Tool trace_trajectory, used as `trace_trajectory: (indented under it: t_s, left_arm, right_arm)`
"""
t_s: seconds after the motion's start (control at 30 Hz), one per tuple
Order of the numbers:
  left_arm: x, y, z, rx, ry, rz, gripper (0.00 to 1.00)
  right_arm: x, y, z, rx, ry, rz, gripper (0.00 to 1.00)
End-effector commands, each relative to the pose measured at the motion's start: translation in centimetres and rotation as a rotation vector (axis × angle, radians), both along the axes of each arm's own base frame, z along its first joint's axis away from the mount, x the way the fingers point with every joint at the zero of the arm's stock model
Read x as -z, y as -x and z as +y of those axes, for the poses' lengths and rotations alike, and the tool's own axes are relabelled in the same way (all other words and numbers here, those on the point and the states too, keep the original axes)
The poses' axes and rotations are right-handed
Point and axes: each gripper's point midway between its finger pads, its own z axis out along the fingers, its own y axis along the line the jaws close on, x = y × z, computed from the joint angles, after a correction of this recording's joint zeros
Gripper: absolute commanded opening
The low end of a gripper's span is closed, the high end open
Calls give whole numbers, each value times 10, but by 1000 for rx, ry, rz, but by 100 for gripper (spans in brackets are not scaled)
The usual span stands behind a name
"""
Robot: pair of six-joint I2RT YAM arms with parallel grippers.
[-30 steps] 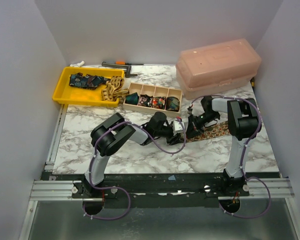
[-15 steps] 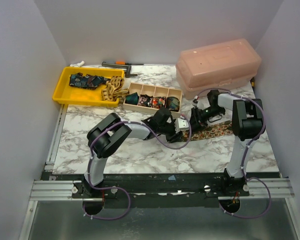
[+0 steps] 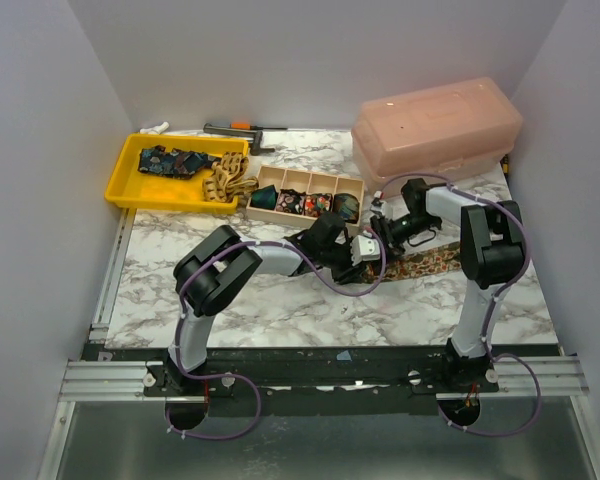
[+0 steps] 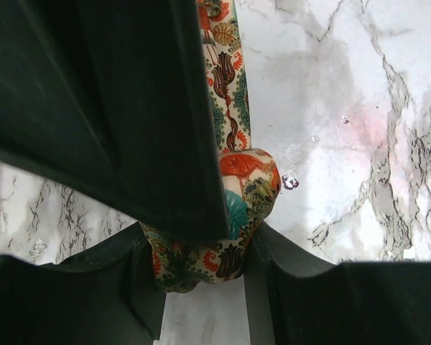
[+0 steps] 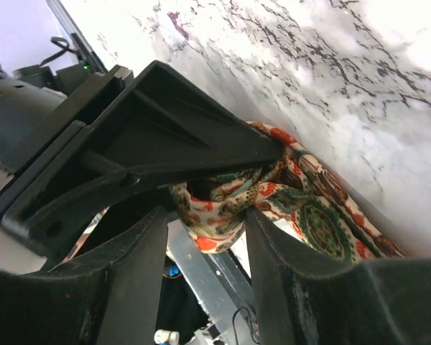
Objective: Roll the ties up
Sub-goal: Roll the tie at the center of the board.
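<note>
A patterned tie point(image 3: 430, 262), tan with red and teal motifs, lies flat on the marble table at the centre right. Its left end is rolled into a small coil. In the left wrist view the coil point(image 4: 233, 208) sits between my left gripper's point(image 4: 197, 262) fingers, which press on both its sides. My left gripper point(image 3: 366, 252) and right gripper point(image 3: 383, 237) meet at that end. In the right wrist view the coil point(image 5: 223, 208) fills the gap of my right gripper point(image 5: 205, 215), with the left gripper's black body right above it.
A yellow tray point(image 3: 130, 185) at the back left holds a dark blue tie point(image 3: 170, 160) and a tan tie point(image 3: 225, 182). A wooden divided box point(image 3: 305, 212) holds several rolled ties. A pink lidded box point(image 3: 435, 130) stands back right. A tool point(image 3: 235, 127) lies by the back wall.
The left gripper has stayed in place at the tie's rolled end; the right gripper has risen a little.
</note>
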Motion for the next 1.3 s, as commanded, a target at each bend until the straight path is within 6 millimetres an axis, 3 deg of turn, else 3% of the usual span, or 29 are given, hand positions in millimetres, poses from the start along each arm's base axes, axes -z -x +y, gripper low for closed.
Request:
trace_trajectory:
  t_s: [0.0, 0.13, 0.3, 0.43, 0.5, 0.6, 0.7, 0.83, 0.97, 1.07, 1.27]
  left_arm:
    - [75, 38, 65, -46, -305, 195, 11]
    - [71, 40, 64, -33, -283, 194, 19]
    - [50, 28, 53, -15, -171, 184, 49]
    - [12, 12, 39, -1, 0, 126, 75]
    - [-9, 4, 34, -2, 88, 81, 81]
    - [-41, -5, 30, -39, 200, 66, 85]
    - [-57, -5, 32, -85, 231, 108, 86]
    - [-55, 7, 44, -98, 231, 113, 86]
    - [-52, 11, 51, -111, 267, 76, 88]
    - [-48, 12, 50, -103, 298, 48, 92]
    - [-44, 1, 37, -70, 358, -21, 91]
  right_arm:
    - [22, 0, -1, -24, 86, 4, 40]
    - [36, -9, -13, -27, 186, -29, 1]
    - [57, -12, -36, -20, 287, -50, 0]
    - [79, -10, -49, -28, 356, -43, 0]
    - [88, -10, -52, -27, 385, -43, 0]
    - [94, -10, -54, -15, 400, -41, 0]
    - [99, -7, -51, -12, 389, -15, 0]
    - [101, 9, -44, -8, 356, 11, 0]
    - [98, 10, -28, 42, 301, 27, 0]
    - [94, 14, -9, 52, 239, 55, 0]
    - [97, 11, 3, 114, 168, 46, 0]
